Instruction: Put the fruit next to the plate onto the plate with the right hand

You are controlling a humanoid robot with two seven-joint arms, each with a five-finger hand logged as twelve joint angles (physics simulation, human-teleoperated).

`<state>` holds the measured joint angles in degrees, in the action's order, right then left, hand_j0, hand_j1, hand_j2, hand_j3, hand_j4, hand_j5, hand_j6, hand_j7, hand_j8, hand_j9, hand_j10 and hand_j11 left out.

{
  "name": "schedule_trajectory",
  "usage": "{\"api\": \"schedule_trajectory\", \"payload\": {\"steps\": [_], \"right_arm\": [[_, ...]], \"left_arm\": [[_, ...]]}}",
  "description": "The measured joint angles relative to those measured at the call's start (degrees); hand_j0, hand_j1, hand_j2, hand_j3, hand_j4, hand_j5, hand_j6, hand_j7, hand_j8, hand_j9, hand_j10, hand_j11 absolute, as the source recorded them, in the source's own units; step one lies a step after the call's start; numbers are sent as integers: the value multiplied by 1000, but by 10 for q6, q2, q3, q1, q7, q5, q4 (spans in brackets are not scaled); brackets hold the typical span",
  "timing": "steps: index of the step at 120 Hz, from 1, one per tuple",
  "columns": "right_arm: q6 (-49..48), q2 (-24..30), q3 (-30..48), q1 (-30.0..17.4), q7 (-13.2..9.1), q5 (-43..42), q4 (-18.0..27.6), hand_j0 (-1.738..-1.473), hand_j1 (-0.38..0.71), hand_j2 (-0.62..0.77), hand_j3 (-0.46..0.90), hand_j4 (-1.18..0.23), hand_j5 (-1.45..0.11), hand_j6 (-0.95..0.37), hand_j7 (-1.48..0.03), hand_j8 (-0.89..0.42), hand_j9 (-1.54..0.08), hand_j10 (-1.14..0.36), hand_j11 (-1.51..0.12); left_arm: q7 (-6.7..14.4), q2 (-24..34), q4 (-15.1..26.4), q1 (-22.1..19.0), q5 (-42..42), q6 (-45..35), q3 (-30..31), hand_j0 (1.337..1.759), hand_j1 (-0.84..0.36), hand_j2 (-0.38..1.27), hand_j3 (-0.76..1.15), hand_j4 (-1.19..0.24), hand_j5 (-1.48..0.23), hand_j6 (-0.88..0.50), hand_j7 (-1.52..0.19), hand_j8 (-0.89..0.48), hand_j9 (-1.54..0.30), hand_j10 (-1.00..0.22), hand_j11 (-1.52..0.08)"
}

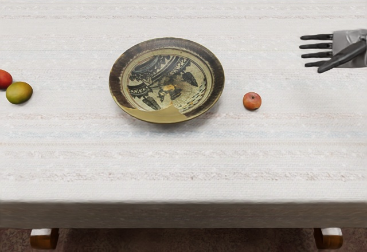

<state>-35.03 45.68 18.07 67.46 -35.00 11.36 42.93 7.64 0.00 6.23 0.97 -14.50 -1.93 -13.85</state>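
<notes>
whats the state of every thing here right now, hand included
plate: upright, no fruit on it
orange fruit: on the table right of the plate, apart from it, unheld
right hand: open, fingers spread, holding nothing
red fruit: on the table at the left edge, partly cut off
yellow-green fruit: on the table beside the red fruit

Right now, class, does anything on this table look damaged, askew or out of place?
The plate has a tan patch on its front rim where the glaze and pattern break off, like a chip or repair. Nothing else stands out: the orange fruit lies right of the plate, the right hand open at far right.
</notes>
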Motion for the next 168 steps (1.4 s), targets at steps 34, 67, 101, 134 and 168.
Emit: {"api": "schedule_trajectory", "payload": {"steps": [34, 67, 101, 134, 168], "right_arm": [[0, -34, -10, 28, 0, -122, 60, -1658, -349, 0, 0, 0, 0, 3, 0, 2, 0, 2, 0], [163, -81, -257, 186, 0, -318, 283, -1658, -349, 0, 0, -2, 0, -2, 0, -1, 0, -1, 0], [497, -69, -338, 169, 0, -522, 422, -1658, -345, 0, 0, -6, -6, -7, -5, -6, -5, -6, -5], [685, -127, -347, 81, 0, -571, 446, -1658, -129, -35, 0, -186, -240, -188, -239, -187, -240, -186, -239], [699, -142, -340, 76, 0, -572, 443, -1658, 5, -57, 0, -298, -385, -299, -385, -298, -385, -298, -385]], "left_arm": [[0, 0, 0, 0, 0, 0, 0, 1658, 349, 0, 0, -1, 0, -1, 0, -1, 0, 0, 0], [0, 0, 0, 0, 0, 0, 0, 1658, 349, 0, 0, 0, 0, 0, 0, 0, 0, 0, 0], [0, 0, 0, 0, 0, 0, 0, 1658, 349, 0, 0, 0, 0, -1, 0, -1, 0, 0, 0], [0, 0, 0, 0, 0, 0, 0, 1658, 349, 0, 0, 0, 0, -1, 0, -1, 0, 0, 0], [0, 0, 0, 0, 0, 0, 0, 1658, 349, 0, 0, -1, 0, -1, 0, -1, 0, 0, 0]]}}
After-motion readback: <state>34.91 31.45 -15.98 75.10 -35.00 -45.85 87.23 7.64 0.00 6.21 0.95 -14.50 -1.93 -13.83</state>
